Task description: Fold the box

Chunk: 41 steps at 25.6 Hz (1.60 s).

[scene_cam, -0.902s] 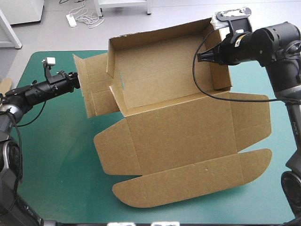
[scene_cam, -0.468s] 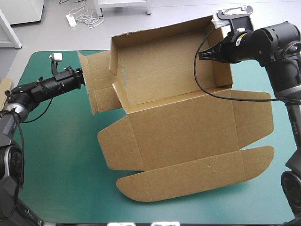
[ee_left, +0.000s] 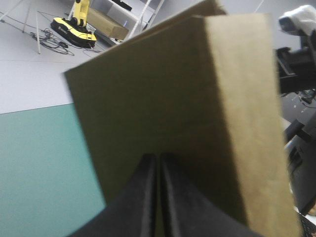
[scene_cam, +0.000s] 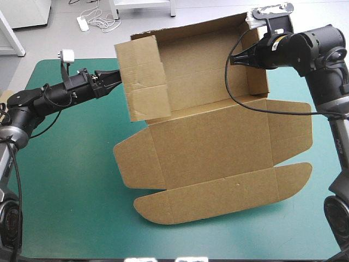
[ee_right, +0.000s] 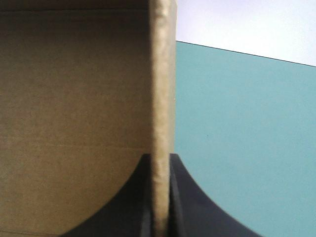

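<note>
High view: left end effector (scene_cam: 118, 76) pushes a box (scene_cam: 218, 142) flap inward, apparently as a wall. Right end effector (scene_cam: 232, 59) clamps the opposite wall steady.

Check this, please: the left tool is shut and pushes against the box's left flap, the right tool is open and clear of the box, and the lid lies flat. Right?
Wrong: the right tool is shut on the right wall of the box, as the right wrist view shows. The left tool is shut and pushes against the left flap, and the lid lies flat.
</note>
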{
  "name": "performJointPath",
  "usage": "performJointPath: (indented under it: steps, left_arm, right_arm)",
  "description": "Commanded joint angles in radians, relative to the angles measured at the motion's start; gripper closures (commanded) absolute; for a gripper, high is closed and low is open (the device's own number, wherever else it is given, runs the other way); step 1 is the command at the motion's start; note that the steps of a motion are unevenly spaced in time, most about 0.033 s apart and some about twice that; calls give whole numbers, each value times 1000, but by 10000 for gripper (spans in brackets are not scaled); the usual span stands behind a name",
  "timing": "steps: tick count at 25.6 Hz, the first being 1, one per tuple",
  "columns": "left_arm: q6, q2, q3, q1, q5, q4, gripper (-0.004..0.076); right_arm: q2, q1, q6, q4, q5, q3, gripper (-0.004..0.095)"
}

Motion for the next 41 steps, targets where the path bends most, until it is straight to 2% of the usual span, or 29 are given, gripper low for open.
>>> performJointPath:
  steps: [1,10,13,15,17,21,24,28,29,30,31,35,37,41]
  left_arm:
    - [4,-69,-27,-35,112,-118,715]
    - [45,-70,-27,-95,106,-142,715]
    - [26,-70,-27,-102,62,-143,698]
    - [-6,-70,-27,-102,16,-143,633]
    - [-12,-70,-27,-102,-10,-143,532]
    - [-55,-70,-40,-102,-15,-143,263]
    - [-67,-70,-55,-103,-49,-115,169]
    - [-135,-70,-79,-143,-195,-32,172]
    - [-177,-70,-102,-179,-293,30,172]
    - [-191,-70,-109,-195,-333,54,171]
    - [-250,-70,-131,-231,-426,127,172]
    - [-439,-69,-156,-323,-656,353,175]
    - [-532,-58,-156,-340,-673,430,176]
    - [-777,-26,-189,-340,-644,670,233]
  right_arm:
    - [-26,-6,11,9,-78,-33,927]
    - [-14,-6,7,11,-97,-33,926]
    - [-14,-6,3,11,-97,-33,927]
    - [-14,-6,3,11,-97,-33,927]
    - [-14,-6,-1,11,-97,-33,927]
    - [-12,-6,-1,11,-95,-33,925]
    - [-6,-6,-1,19,-90,-33,925]
    - [5,-6,-20,64,-80,-33,925]
    - [11,-6,-20,71,-80,-31,925]
    - [13,-6,-20,71,-80,-31,925]
    - [14,-6,-20,71,-80,-31,925]
    - [17,-6,-20,90,-86,-31,925]
    - [24,-6,-18,115,-86,-29,925]
    - [55,-4,-18,169,-84,-30,925]
